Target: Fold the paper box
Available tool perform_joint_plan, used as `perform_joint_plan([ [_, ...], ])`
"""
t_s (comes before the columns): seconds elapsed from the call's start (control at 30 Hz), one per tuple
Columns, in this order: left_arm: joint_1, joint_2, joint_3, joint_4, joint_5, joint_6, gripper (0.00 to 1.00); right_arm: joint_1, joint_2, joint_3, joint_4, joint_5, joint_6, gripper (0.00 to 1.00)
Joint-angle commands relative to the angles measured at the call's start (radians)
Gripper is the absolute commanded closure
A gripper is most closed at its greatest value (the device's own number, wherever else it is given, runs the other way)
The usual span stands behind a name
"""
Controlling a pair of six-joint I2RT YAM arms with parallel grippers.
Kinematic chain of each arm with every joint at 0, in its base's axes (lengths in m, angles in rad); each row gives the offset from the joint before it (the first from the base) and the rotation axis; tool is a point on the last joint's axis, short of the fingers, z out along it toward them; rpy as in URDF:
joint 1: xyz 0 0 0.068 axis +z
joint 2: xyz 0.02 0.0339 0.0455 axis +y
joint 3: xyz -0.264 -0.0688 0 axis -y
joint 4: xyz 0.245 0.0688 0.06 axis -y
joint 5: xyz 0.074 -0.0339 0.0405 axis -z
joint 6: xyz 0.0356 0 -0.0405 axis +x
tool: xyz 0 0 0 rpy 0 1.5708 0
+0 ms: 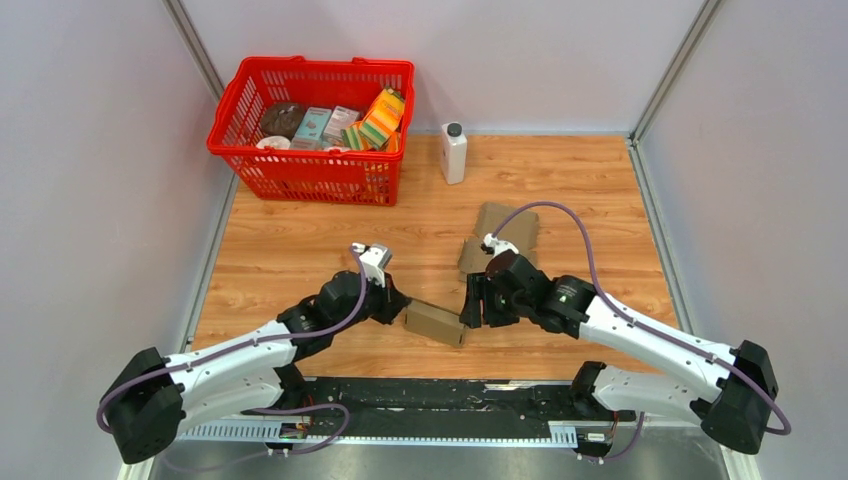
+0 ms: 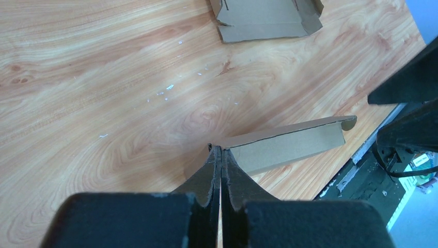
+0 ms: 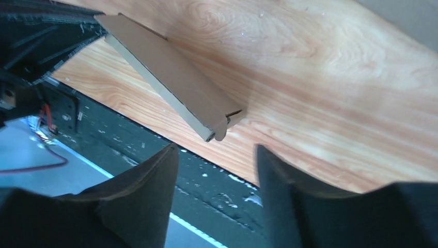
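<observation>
The paper box (image 1: 435, 322) is a brown, partly folded cardboard piece near the table's front edge, between my two grippers. My left gripper (image 1: 395, 305) is shut on its left end. In the left wrist view the fingertips (image 2: 221, 150) pinch a thin wall at the corner of the box (image 2: 289, 144), which stretches away to the right. My right gripper (image 1: 470, 300) stands open just off the right end. In the right wrist view the box (image 3: 170, 77) ends a little beyond the spread fingers (image 3: 217, 150), with nothing between them.
A second flat cardboard blank (image 1: 500, 235) (image 2: 268, 18) lies behind the right gripper. A red basket (image 1: 300, 175) with several groceries stands at the back left, with a white bottle (image 1: 453, 152) beside it. The black mounting rail (image 1: 450, 395) runs along the front edge.
</observation>
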Motion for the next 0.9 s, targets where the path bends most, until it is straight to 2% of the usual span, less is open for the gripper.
perform_joint_plan([
  [0.0,-0.025,-0.015,-0.032,-0.092,-0.028,-0.015,1.0,-0.003,-0.027,-0.009,0.039,-0.051,0.095,0.48],
  [0.03,-0.025,-0.023,-0.032,-0.101,-0.031,-0.013,1.0,-0.002,-0.021,-0.006,0.038,-0.051,0.082,0.55],
  [0.07,-0.029,-0.029,-0.032,-0.104,-0.034,-0.013,1.0,-0.003,-0.007,-0.001,0.027,-0.046,0.077,0.58],
  [0.2,-0.039,-0.055,-0.048,-0.106,-0.051,-0.018,1.0,-0.003,0.023,-0.01,0.067,-0.071,0.067,0.61],
  [0.27,-0.042,-0.064,-0.055,-0.098,-0.055,-0.025,1.0,-0.003,0.046,-0.018,0.102,-0.087,0.068,0.67],
  [0.37,-0.051,-0.067,-0.062,-0.089,-0.063,-0.035,1.0,-0.003,0.079,-0.012,0.134,-0.086,0.07,0.71],
  [0.43,-0.058,-0.064,-0.059,-0.092,-0.068,-0.036,1.0,-0.002,0.097,-0.001,0.134,-0.089,0.074,0.78],
  [0.63,-0.086,-0.063,-0.052,-0.093,-0.092,-0.041,1.0,-0.003,0.103,-0.006,0.139,-0.095,0.131,0.9],
  [0.87,-0.114,-0.063,-0.052,-0.098,-0.124,-0.047,1.0,-0.005,0.068,-0.03,0.145,-0.089,0.191,0.94],
])
